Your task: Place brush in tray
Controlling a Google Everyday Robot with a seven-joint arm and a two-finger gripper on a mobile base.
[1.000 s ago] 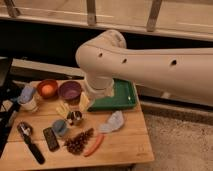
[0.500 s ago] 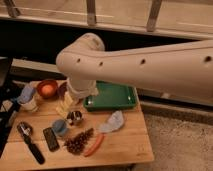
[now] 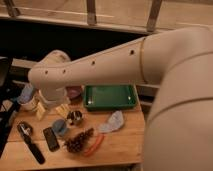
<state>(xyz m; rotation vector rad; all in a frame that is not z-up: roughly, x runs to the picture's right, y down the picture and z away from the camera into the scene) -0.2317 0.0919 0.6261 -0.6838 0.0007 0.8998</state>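
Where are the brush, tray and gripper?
brush (image 3: 34, 150), camera view, middle of the handle.
tray (image 3: 111, 106), camera view, front rim.
gripper (image 3: 52, 108), camera view, its lower end; hangs left of the tray.

the arm (image 3: 100, 62) is showing cream white, dotted with small dark holes and ringed by a thin gold band. the gripper (image 3: 50, 111), hanging over the left rear of the table (image 3: 125, 147), left of the tray (image 3: 111, 106), is showing pale yellow fingers (image 3: 38, 111), spread apart. the tray is glowing deep green and the table is looking light tan. the brush (image 3: 32, 147) is showing black, its head carrying a paler patch. a bowl (image 3: 75, 92) is showing purple, a cloth (image 3: 113, 122) pale blue, a cone (image 3: 80, 141) brown, a block (image 3: 51, 138) near black.
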